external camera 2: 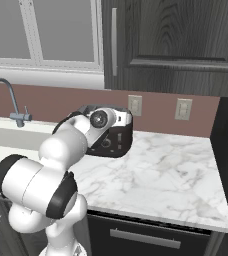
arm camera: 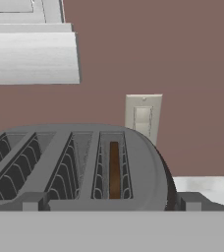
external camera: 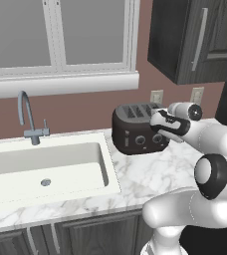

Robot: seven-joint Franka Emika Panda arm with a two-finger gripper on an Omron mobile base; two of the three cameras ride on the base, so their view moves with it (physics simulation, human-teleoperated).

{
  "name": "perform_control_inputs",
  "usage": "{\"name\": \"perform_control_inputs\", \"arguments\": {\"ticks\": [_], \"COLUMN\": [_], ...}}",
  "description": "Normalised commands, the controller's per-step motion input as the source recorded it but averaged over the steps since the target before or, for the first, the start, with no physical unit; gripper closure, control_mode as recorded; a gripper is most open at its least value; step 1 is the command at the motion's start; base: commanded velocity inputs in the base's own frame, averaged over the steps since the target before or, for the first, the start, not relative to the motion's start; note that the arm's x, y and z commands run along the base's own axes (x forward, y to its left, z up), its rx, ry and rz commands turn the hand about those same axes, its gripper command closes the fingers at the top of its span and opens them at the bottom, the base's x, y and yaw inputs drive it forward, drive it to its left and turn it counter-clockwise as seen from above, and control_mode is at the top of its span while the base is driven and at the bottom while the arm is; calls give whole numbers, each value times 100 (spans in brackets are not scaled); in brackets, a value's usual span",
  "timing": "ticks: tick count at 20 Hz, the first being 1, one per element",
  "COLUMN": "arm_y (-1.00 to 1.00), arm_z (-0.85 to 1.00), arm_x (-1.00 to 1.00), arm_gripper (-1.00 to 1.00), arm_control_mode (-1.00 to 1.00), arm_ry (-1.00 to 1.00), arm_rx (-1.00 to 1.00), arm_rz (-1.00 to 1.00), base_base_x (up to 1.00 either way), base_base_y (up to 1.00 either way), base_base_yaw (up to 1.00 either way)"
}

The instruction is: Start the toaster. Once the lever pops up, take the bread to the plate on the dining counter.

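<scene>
Against the back wall the toaster (external camera: 135, 129) has bare tabletop (external camera 2: 171, 170) to its right; bread (arm camera: 114, 170) stands upright in the rightmost slot, slots running front to back; fingers (arm camera: 109, 202) open above it.

You see a dark glossy toaster (external camera: 134, 130) with silver-rimmed knobs on white, grey-veined marble worktop (external camera: 150, 172). A brown bread (arm camera: 114, 170) slice sits in its slot. Terracotta wall (arm camera: 173, 59), cream switch plate (arm camera: 143, 117).
</scene>
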Motion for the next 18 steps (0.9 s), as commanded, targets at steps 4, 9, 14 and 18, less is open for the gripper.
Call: {"name": "perform_control_inputs", "arguments": {"ticks": [4, 9, 14, 18], "arm_y": [0, 0, 0, 0], "arm_z": [0, 0, 0, 0], "arm_x": [0, 0, 0, 0], "arm_gripper": [-100, -100, -100, -100], "arm_control_mode": [-100, -100, -100, -100], "arm_ry": [0, 0, 0, 0], "arm_rx": [0, 0, 0, 0], "arm_rz": [0, 0, 0, 0], "base_base_x": [0, 0, 0, 0], "base_base_y": [0, 0, 0, 0], "base_base_yaw": [0, 0, 0, 0]}}
